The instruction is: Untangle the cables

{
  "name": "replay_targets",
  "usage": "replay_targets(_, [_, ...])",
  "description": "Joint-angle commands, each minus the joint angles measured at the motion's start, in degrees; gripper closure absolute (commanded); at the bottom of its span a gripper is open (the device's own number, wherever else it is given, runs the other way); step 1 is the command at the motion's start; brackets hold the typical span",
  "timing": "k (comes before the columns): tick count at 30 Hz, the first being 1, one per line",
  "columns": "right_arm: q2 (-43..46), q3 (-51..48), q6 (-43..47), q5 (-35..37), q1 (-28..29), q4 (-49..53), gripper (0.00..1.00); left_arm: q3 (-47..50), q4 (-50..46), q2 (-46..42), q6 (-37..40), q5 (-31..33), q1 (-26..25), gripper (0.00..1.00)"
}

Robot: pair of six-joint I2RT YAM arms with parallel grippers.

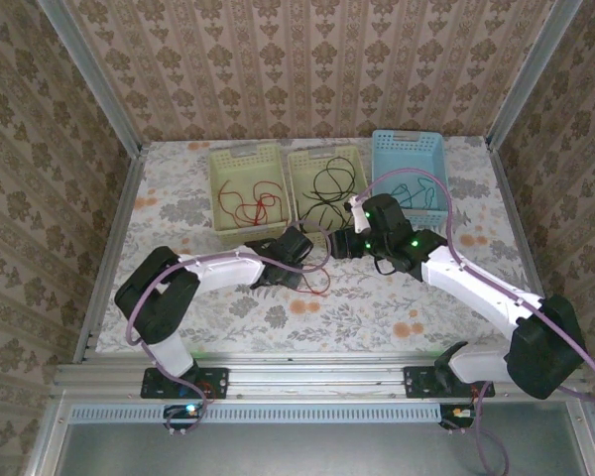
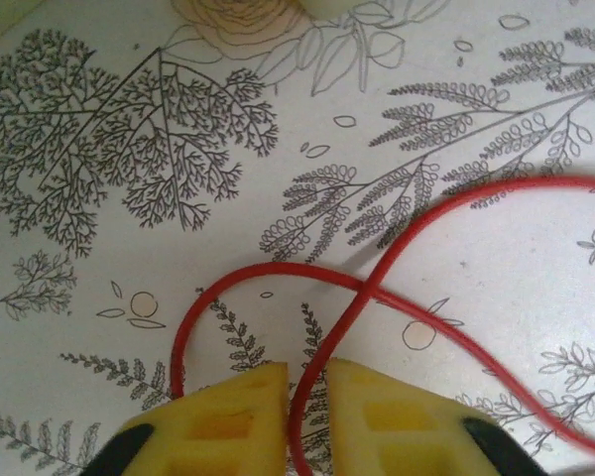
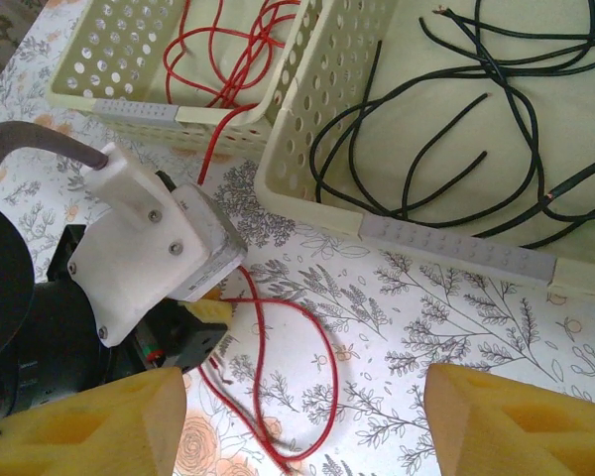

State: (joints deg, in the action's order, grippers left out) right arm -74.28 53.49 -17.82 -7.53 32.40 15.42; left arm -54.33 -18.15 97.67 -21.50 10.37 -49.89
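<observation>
Red cable (image 2: 278, 266) in left gripper (image 2: 305, 369)

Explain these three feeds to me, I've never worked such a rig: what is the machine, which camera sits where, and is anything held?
You are looking at two robot arms bolted at the near edge of a floral-print table. The overhead view looks down from behind them, with the left arm on the left and the right arm on the right. At the far side stand three baskets: a cream basket with red cables, a second cream basket with black cables, and a blue basket. The other two views come from a camera on each wrist. The yellow pads at the bottom of each are that arm's jaws. The left jaws are closed on a loose red cable lying on the table. The right jaws stand open, holding nothing.
</observation>
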Motion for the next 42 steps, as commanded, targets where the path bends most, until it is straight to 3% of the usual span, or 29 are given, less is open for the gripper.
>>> replay_targets(1, [2.18, -0.99, -0.68, 2.82, -0.15, -0.01, 0.34, 0.61, -0.07, -1.27, 0.7, 1.71, -1.65, 0.96])
replay_targets(6, [5.84, -3.57, -3.32, 11.78, -0.8, -1.92, 0.34, 3.43, 3.65, -10.06, 1.78, 6.81, -4.64, 1.0])
replay_targets(10, [9.05, -5.77, -6.02, 18.27, -2.78, -2.27, 0.33, 8.17, 10.7, -21.99, 2.26, 1.47, -4.82, 1.0])
replay_targets(14, [11.76, -8.1, -9.71, 21.49, -5.8, -2.29, 0.33, 9.24, 11.3, -32.2, 2.27, -2.79, -3.86, 1.0])
replay_targets(18, [13.36, -10.11, -11.92, 21.49, -7.82, -3.42, 0.33, 9.07, 11.62, -40.18, 1.42, -6.01, -0.05, 1.0])
replay_targets(23, [12.96, -9.86, -12.23, 20.23, -8.06, -3.11, 0.33, 8.37, 12.0, -46.72, -3.36, -9.33, 11.41, 1.0])
replay_targets(26, [12.14, -9.35, -11.44, 17.47, -8.06, -3.62, 0.33, 6.07, 9.05, -44.81, -4.68, -10.37, 19.59, 1.0])
replay_targets(30, [9.93, -7.26, -10.01, 12.86, -8.14, -3.03, 0.33, 0.76, 6.03, -35.34, -1.17, -8.56, 25.79, 1.0])
replay_targets(37, [8.17, -4.37, -8.54, 8.23, -8.14, -0.78, 0.33, -8.66, 8.47, -17.38, -0.5, -3.51, 31.08, 1.0])
replay_targets(38, [8.48, -4.36, -8.7, 8.59, -8.3, -0.63, 0.33, -9.66, 9.17, -15.59, -1.14, -2.82, 31.5, 0.95])
replay_targets(42, [9.59, -4.69, -10.1, 9.55, -10.6, 0.49, 0.33, -12.47, 9.76, -12.2, -1.13, -2.5, 31.16, 0.36])
